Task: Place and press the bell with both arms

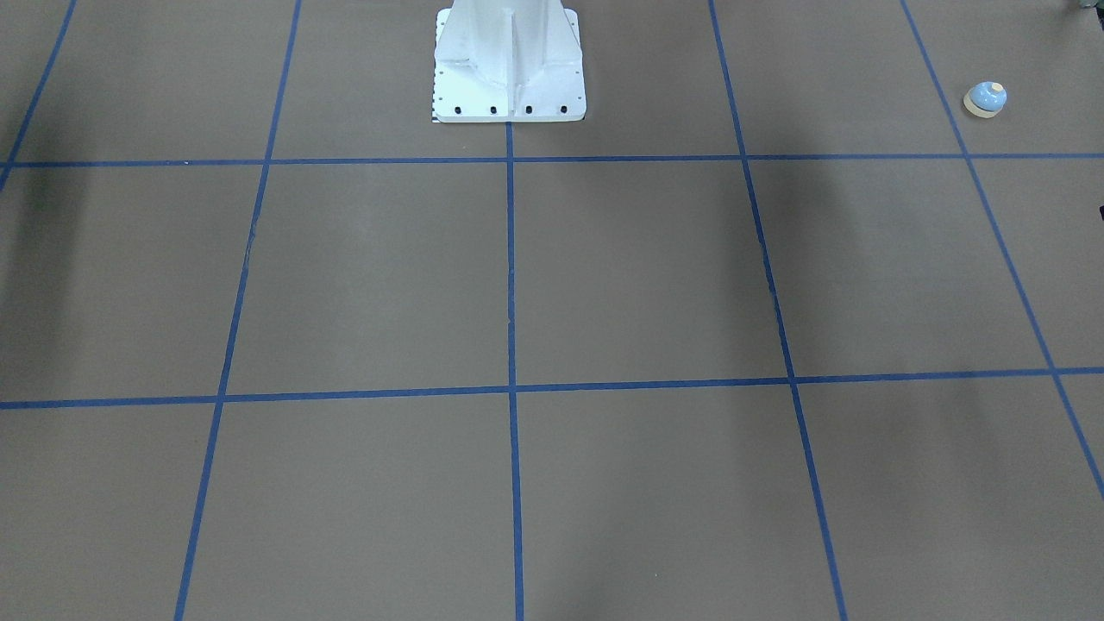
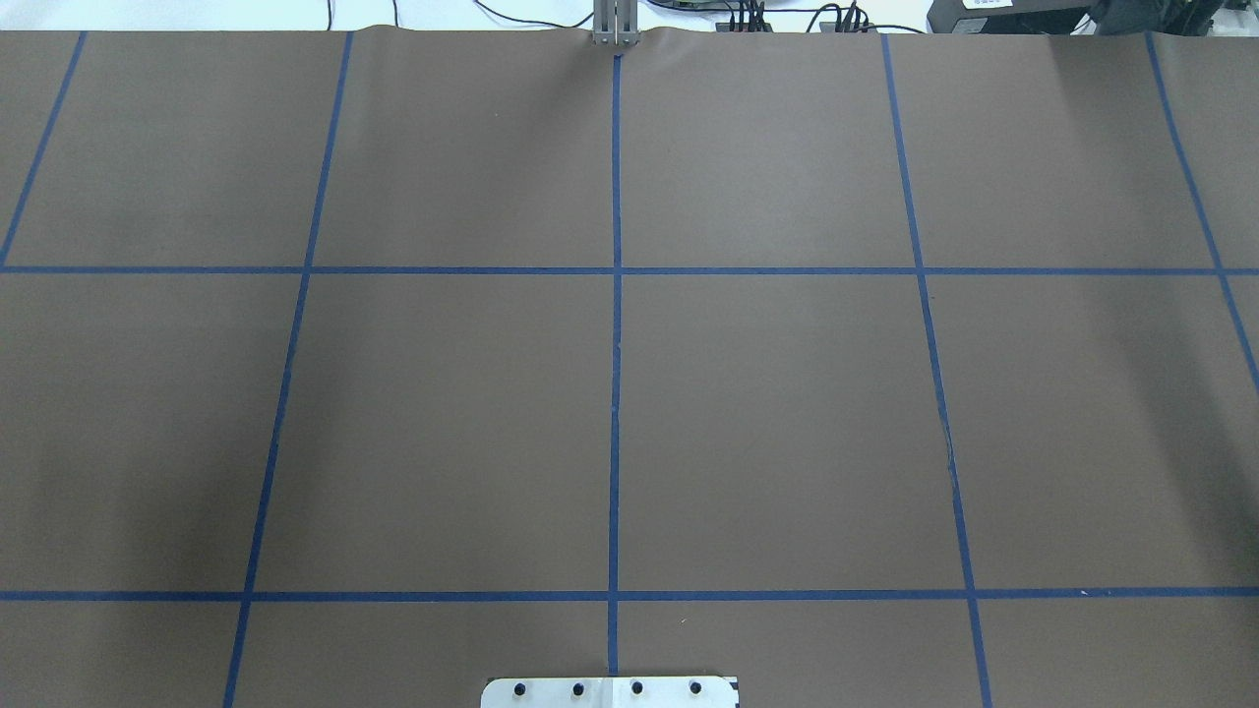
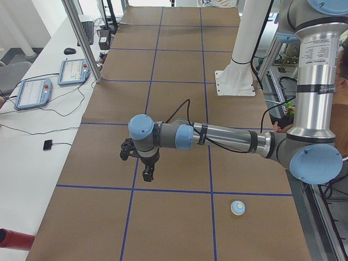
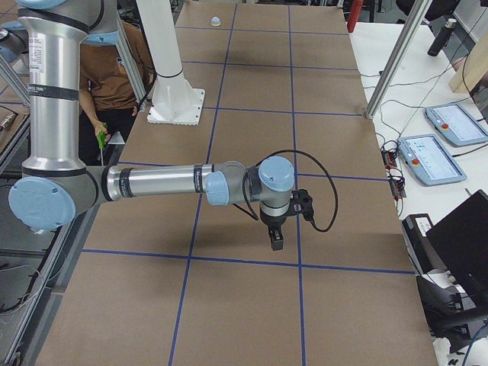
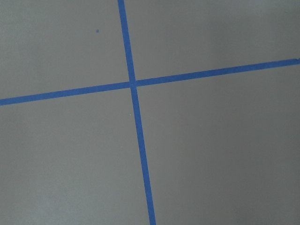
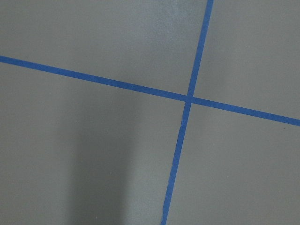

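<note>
The light-blue bell [image 1: 985,98] with its cream button stands upright on the brown table cover, alone, near the robot's left end. It also shows in the exterior left view [image 3: 237,207] and far off in the exterior right view [image 4: 216,20]. My left gripper [image 3: 148,175] points down above a tape line, well apart from the bell. My right gripper [image 4: 275,242] points down over the opposite end of the table. Both grippers show only in the side views, so I cannot tell whether they are open or shut. The wrist views show only tape crossings.
The white bolted pedestal [image 1: 509,69] stands at the robot's edge of the table. Blue tape lines [image 2: 616,324] grid the cover. A person [image 4: 114,69] stands behind the pedestal. Tablets [image 3: 32,92] and cables lie on the white side bench.
</note>
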`<state>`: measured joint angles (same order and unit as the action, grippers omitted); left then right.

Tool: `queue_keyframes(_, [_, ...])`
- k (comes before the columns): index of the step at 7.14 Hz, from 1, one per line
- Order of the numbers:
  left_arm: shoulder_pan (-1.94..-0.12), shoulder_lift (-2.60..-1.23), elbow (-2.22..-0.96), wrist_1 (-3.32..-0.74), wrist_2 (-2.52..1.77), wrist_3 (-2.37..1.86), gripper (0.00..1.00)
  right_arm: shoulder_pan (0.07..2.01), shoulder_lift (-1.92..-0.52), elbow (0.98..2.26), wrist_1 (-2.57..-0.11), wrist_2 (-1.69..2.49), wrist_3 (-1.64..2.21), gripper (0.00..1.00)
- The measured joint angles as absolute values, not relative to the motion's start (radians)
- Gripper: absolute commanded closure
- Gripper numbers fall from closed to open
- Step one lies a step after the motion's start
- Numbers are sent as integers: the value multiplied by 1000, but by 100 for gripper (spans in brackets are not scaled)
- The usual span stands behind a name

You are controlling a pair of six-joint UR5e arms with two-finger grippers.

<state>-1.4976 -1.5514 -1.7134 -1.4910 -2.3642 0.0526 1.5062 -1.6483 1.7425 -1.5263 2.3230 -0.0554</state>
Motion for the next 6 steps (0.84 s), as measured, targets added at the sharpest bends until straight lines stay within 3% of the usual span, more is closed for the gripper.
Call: queue_keyframes(6, [-1497, -1549, -1739, -1502, -2365, 44, 0, 1506, -1648, 1747, -1526, 2326, -55, 0])
